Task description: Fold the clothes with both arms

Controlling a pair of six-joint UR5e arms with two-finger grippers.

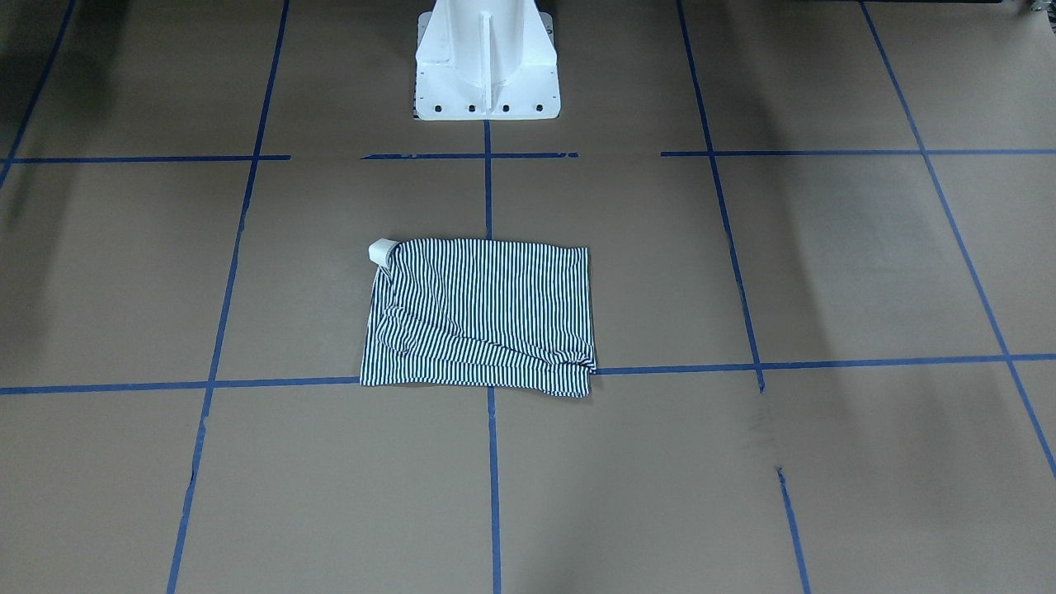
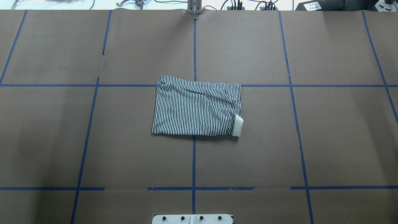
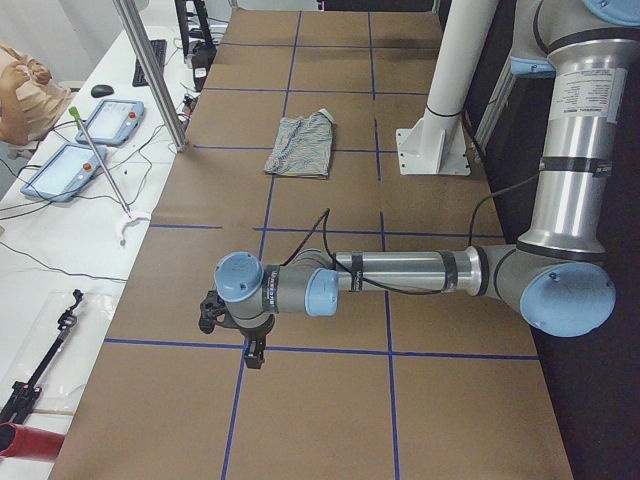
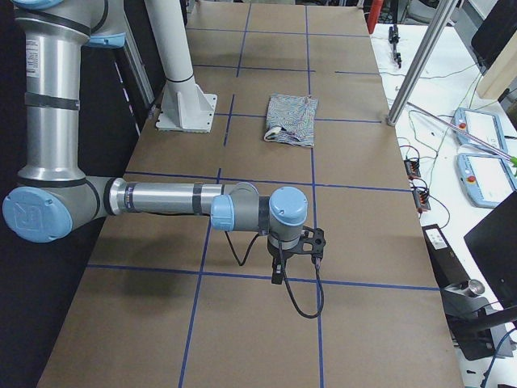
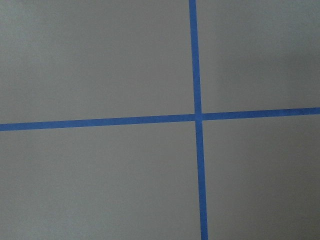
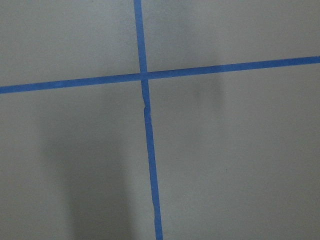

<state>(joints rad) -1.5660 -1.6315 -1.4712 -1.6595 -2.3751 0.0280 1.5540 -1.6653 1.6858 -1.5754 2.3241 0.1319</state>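
Across the desk in the front-facing view, the polo shirt lies at the centre, toward 6 o'clock of the white pedestal. It is folded into a compact rectangle, with a cream band poking out at its 10 o'clock corner and a loose ridge of cloth running toward 5 o'clock. From overhead, the bundle straddles the middle tape line, with the band at 4 o'clock, fairly square edges and a rumpled diagonal crease toward 1 o'clock. From the left end, the left arm reaches low over bare paper, with the shirt well apart toward 12 o'clock; the left pincer carries no cloth, and I cannot tell whether it is spread or pressed together. From the right end, the right arm is posed alike, and the right pincer is just as hard to read. Both wrist views show only a blue tape cross and no cloth. Folding looks essentially finished; at most the ridge and the stray band need tidying.
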